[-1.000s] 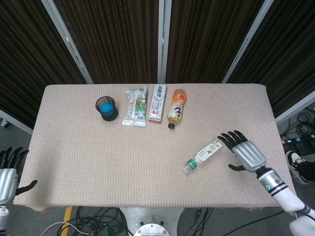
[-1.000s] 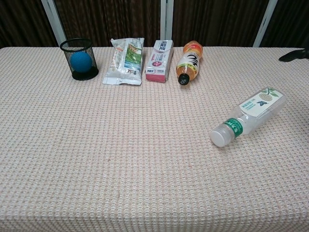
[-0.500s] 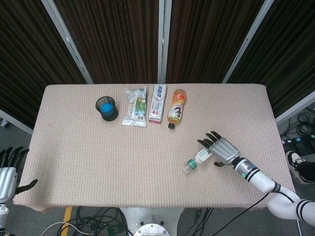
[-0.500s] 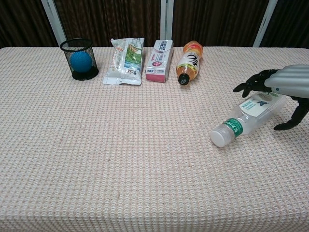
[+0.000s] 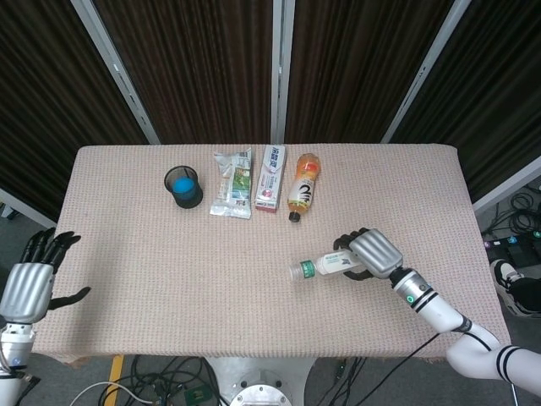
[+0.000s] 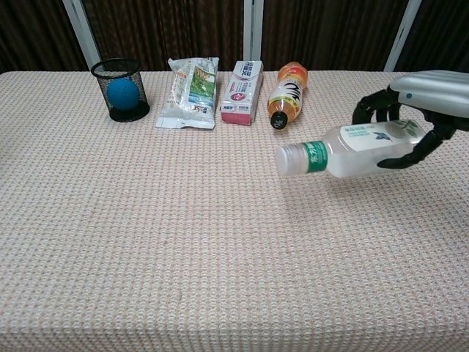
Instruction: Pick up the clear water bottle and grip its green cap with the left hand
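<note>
Left hand first, nearest us, off the table's 8 o'clock corner: it's come up vs a sec ago, fingers spread wide, nothing in them, not touching the cloth. Looks to me like it's getting set to come in for the cap.

Big change is at the table's 4 o'clock. The clear water bottle was lying on the table a sec ago w/ the right hand only just arriving. Now it's up! Chest view shows it clear of the cloth, held about level, green cap pointing toward 9 o'clock, i.e. toward the left side. So pick-up's done by my reckoning; cap grip not yet.

Right hand's fingers are curled round the bottle's far end, thumb underneath, wrapped close. Cap end sticks out free, nothing touching it. Good for a handover-type grab.

Further back, the 12 o'clock row hasn't budged: orange bottle on its side, pink box, snack packet, black mesh cup w/ a blue ball inside. All well apart from the action.
</note>
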{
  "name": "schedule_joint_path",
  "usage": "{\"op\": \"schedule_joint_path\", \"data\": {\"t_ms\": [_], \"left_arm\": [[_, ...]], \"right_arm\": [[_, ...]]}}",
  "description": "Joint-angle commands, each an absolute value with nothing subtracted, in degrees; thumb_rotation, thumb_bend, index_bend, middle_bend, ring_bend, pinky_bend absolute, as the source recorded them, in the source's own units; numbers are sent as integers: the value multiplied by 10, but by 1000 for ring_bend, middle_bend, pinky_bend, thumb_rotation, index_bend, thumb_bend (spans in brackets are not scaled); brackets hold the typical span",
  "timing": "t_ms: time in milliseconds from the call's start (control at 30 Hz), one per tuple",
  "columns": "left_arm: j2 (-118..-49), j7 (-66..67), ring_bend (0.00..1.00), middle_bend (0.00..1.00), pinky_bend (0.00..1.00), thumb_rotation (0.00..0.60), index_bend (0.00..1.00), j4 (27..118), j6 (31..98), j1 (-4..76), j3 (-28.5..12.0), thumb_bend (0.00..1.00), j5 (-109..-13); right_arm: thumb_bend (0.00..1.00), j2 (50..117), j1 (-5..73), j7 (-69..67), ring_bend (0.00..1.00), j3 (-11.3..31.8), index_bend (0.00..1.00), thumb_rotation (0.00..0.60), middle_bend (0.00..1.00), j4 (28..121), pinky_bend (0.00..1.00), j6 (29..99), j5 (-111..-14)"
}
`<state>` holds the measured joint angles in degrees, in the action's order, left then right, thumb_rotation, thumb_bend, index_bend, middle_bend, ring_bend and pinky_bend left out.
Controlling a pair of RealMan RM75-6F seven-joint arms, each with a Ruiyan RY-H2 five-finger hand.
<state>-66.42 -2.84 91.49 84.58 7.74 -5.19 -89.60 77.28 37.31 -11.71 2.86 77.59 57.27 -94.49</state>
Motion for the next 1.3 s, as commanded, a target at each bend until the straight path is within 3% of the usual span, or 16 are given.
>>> {"op": "schedule_joint_path", "data": {"t_ms": [33,300,600,1300], "left_arm": [[-682,-72,83,152,103,600,195,898,814,125,-71,27,-919],[-721,-95,83,152,116,600,175,881,785,194,-90,28,-952],[-775,-110,83,138,116,600,143,859,790,238,-97,29,-966],[-808,-98,83,139,116,600,145,860,790,285,-96,28,-962]], "right_arm": [[427,793,392,-143,512,55,742,600,605,816,513,569,-920],[516,861,434,-128,526,116,753,600,606,862,564,525,-824],[593,939,460,-140,531,149,762,600,608,831,587,516,-765],[607,988,475,-139,543,152,763,600,612,801,594,520,-747]]}}
